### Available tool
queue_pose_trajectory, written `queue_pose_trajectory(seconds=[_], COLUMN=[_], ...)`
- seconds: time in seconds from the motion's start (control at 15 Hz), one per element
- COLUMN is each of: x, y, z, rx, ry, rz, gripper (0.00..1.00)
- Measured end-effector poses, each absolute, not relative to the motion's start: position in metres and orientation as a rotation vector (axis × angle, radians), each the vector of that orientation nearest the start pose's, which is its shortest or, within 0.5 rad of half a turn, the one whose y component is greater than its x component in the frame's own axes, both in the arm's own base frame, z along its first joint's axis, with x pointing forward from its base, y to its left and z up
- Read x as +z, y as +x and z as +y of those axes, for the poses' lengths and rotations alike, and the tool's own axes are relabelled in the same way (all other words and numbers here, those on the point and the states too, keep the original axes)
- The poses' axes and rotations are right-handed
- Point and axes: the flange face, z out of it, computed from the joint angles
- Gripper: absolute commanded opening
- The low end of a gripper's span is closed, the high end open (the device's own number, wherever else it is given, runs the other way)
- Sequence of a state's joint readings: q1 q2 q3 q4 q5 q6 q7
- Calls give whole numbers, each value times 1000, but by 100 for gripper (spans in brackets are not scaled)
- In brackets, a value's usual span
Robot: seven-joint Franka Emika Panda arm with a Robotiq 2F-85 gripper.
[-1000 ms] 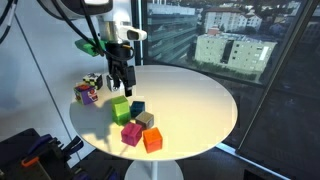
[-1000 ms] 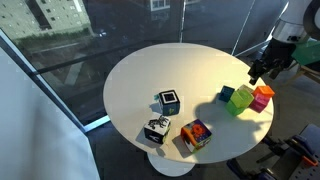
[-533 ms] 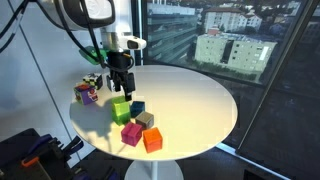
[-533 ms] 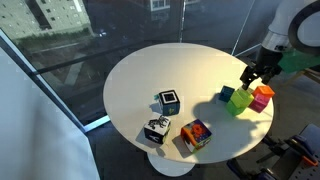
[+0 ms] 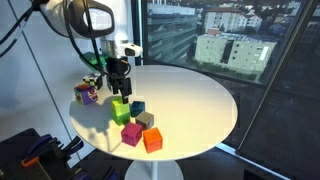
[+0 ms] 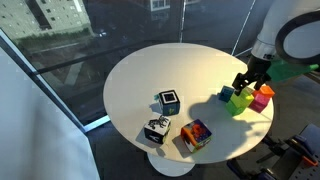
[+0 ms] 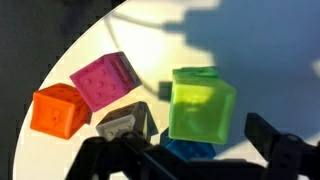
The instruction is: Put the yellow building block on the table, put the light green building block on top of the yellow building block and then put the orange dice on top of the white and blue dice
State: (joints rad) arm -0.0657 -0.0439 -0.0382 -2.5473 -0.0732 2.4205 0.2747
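The light green building block [image 5: 121, 109] stands in a cluster of cubes on the white round table [image 5: 190, 95]. It also shows in an exterior view [image 6: 240, 101] and large in the wrist view [image 7: 201, 103], where it partly covers a teal cube [image 7: 188, 150]. My gripper [image 5: 118, 88] [image 6: 243, 83] hangs open and empty just above it, one finger on either side [image 7: 200, 142]. The orange dice [image 6: 196, 134] [image 5: 87, 94] and the white and blue dice [image 6: 156, 129] sit apart from the cluster. No yellow building block shows in any view.
Around the lime-green cube are a magenta cube [image 7: 104, 80], a bright orange cube [image 7: 57, 109], a grey cube [image 7: 126, 122] and the teal cube [image 5: 137, 106]. A green-and-white die [image 6: 168, 101] sits near the other dice. The table edge runs close to the cluster.
My gripper has moved lower and closer to the lime-green cube, still open. The cubes and dice have not moved.
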Motion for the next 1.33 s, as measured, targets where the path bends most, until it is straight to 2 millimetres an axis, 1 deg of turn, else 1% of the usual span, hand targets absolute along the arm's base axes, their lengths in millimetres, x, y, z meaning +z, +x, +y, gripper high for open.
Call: queue_pose_trajectory(seconds=[0.33,0.73,0.8,0.87,1.0,1.13,1.2,1.33], x=[270,265,265,264,262,259,258,258], y=[444,444,444,444,444,443,443,444], z=[-36,-34,-34,-34,-34,-34,-34,-34], rx=[123,135,136,138,145,155,159,157], ry=[-3152,-3155,-3155,-3156,-3162,-3163,-3163,-3163], rz=[500,494,495,496,503,512,515,517], gripper=[100,100,75,74,58,40,34,28])
